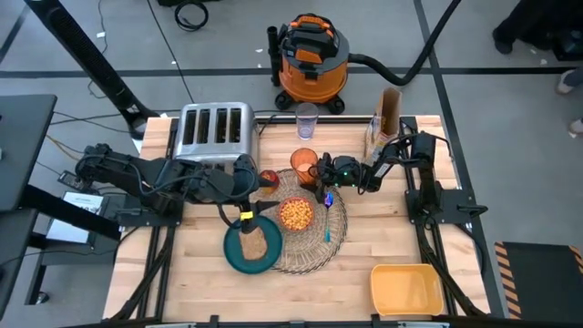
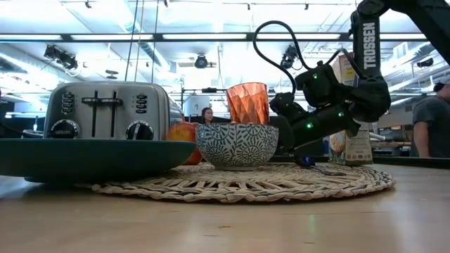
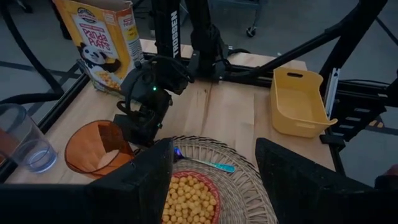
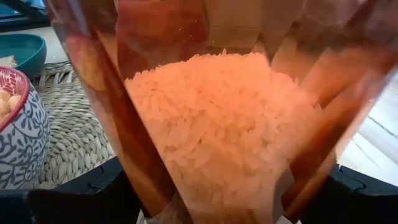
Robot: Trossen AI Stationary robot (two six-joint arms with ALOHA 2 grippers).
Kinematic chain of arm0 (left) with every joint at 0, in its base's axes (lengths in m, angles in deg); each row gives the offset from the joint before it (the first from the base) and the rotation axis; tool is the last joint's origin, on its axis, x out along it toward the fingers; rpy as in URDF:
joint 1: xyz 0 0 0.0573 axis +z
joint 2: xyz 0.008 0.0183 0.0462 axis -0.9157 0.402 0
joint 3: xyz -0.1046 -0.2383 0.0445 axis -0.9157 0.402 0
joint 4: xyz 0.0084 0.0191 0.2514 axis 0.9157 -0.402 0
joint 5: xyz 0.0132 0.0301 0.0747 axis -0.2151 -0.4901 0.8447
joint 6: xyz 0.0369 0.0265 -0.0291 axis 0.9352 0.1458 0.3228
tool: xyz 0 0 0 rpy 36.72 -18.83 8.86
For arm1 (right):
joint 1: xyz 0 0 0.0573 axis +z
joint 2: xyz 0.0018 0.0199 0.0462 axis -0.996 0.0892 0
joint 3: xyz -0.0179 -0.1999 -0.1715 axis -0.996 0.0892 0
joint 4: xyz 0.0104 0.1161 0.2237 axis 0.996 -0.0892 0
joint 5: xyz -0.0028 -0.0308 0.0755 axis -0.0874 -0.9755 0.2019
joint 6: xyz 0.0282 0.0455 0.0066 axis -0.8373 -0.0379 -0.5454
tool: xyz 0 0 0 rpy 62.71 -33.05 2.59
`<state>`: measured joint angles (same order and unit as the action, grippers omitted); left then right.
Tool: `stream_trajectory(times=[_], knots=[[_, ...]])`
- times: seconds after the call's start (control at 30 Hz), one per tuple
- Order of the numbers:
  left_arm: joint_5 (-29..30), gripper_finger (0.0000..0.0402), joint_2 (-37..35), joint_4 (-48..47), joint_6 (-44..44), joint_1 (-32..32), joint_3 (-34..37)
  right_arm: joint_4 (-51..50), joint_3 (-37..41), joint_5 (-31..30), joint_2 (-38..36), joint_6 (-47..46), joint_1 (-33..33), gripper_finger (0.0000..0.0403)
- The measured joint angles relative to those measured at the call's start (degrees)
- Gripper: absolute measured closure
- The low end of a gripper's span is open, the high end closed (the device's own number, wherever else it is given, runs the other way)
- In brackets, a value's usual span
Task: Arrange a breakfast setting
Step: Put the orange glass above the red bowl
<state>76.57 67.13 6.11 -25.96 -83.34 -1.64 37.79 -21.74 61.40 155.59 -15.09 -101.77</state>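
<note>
An amber-orange cup (image 1: 303, 164) holding white grains (image 4: 211, 124) stands upright at the far edge of the round woven placemat (image 1: 314, 239). My right gripper (image 1: 320, 172) is shut on it from the right. On the mat sit a patterned bowl (image 2: 236, 145) of cereal balls (image 1: 294, 214) and a blue spoon (image 3: 212, 165). The teal plate (image 1: 239, 260) with toast (image 1: 253, 244) overlaps the mat's left side. A red apple (image 1: 269, 179) lies between the toaster and the bowl. My left gripper (image 3: 214, 180) hovers open above the apple and bowl. My right gripper has the cup's lower side walls (image 4: 146, 186) between its two fingers (image 4: 87, 193), one on each side. The fingers come nearly level from the table's right side, slanting slightly down. The cup stays upright; the bowl and gripper hide whether its base rests on the table.
A chrome toaster (image 1: 214, 132) stands at the far left. A cereal box (image 3: 102, 40) and a clear cup (image 1: 307, 118) are near the far edge. A yellow tub (image 1: 407, 287) sits at the near right. Bare wood lies between the mat and the tub.
</note>
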Motion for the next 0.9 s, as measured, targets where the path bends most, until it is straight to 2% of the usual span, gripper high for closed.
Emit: stream_trajectory(times=[0.1, 0.3, 0.73, 0.9], knots=[[0.0, 0.0166, 0.0, 0.0, -0.1, 0.0, 0.0, -0.4, 0.0, 0.3, 0.0, 0.1, 0.0, 0.0074], [-1.0, 0.0166, 0.0, -0.1, -0.6, 0.0, 0.0, -2.1, 0.1, 0.3, 0.1, 0.0, 0.0, 0.0034], [-1.1, 0.0166, 0.0, -3.4, -3.0, 0.0, 0.0, -2.0, 0.1, 2.4, 0.0, -2.2, 0.6, 0.0017], [-1.1, 0.0166, 0.0, -3.4, -3.0, 0.0, 0.0, -10.1, 0.1, 0.7, -4.7, -1.2, 1.2, 0.0018]])
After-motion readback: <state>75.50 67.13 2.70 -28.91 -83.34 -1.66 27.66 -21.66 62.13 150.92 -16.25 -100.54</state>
